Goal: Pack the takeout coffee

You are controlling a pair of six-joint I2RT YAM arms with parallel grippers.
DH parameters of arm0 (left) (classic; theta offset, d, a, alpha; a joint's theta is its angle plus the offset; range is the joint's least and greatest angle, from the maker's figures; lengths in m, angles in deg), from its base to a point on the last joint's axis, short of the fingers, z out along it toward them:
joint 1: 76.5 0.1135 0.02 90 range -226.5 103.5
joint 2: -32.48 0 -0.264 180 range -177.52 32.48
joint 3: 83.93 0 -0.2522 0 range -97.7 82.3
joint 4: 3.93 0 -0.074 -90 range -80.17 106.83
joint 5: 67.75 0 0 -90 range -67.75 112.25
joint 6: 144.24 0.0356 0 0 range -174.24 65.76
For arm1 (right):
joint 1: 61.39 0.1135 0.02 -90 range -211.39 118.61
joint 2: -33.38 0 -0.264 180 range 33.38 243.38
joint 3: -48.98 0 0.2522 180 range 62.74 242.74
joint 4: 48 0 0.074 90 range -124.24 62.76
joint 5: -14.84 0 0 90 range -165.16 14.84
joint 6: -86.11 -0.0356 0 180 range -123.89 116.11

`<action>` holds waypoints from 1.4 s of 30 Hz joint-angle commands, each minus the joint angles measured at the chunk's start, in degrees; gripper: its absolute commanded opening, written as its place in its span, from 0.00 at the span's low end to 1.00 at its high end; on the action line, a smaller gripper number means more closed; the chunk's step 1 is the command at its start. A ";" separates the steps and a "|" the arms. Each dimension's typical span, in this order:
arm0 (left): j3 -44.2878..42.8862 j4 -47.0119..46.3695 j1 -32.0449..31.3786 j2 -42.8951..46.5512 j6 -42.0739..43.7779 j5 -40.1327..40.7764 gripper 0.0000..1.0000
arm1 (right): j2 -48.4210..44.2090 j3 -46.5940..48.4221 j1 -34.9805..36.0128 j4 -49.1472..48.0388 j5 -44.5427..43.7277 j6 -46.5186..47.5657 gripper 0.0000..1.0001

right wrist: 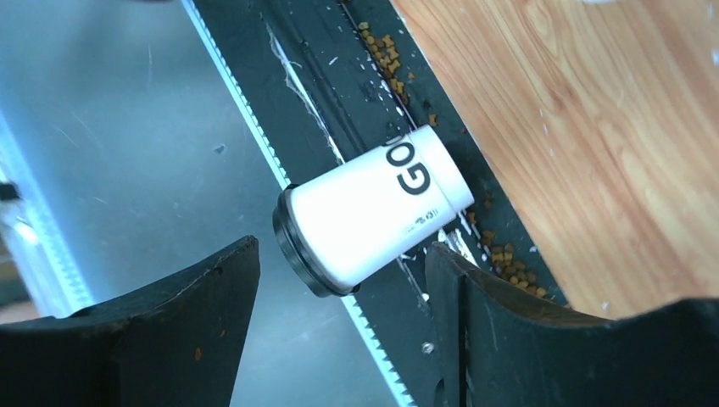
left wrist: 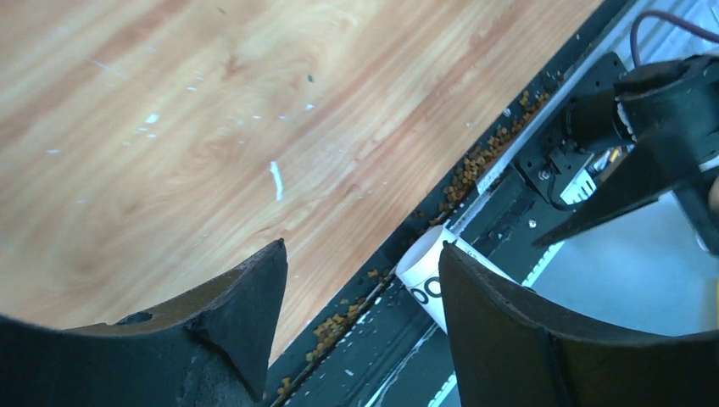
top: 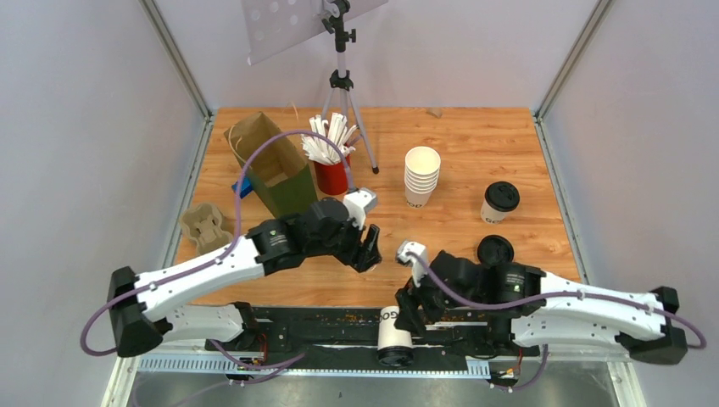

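Observation:
A takeout coffee [top: 392,332], a white paper cup with a black lid, lies on its side on the black base rail [top: 322,343] at the table's near edge, lid end pointing off the table. In the right wrist view the takeout coffee [right wrist: 373,208] lies just beyond the tips of my right gripper [right wrist: 343,244], which is open and holds nothing. My left gripper [left wrist: 362,246] is also open and empty, over the table edge; the cup's bottom end [left wrist: 421,275] peeks past its right finger. From above, the left gripper [top: 370,250] hangs over the wood and the right gripper [top: 405,307] beside the cup.
A second lidded cup [top: 500,202] stands upright at the right, a loose black lid [top: 495,250] in front of it. A stack of lidless cups [top: 421,176], a red cup of straws [top: 331,174], a brown paper bag [top: 271,165], a cup carrier [top: 205,227] and a tripod [top: 341,80] stand behind. Brown crumbs [right wrist: 386,55] line the rail.

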 commanded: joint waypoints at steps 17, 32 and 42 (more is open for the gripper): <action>-14.47 20.57 -0.28 24.68 7.86 27.24 1.00 | 25.94 10.64 29.65 -5.24 -16.45 36.16 0.73; -11.49 20.51 -0.26 27.80 7.33 29.03 1.00 | 36.91 13.43 30.10 -3.05 -20.45 28.99 0.57; -11.91 21.00 -0.23 27.95 7.24 29.25 1.00 | 35.75 12.89 30.05 -5.07 -24.22 21.22 0.30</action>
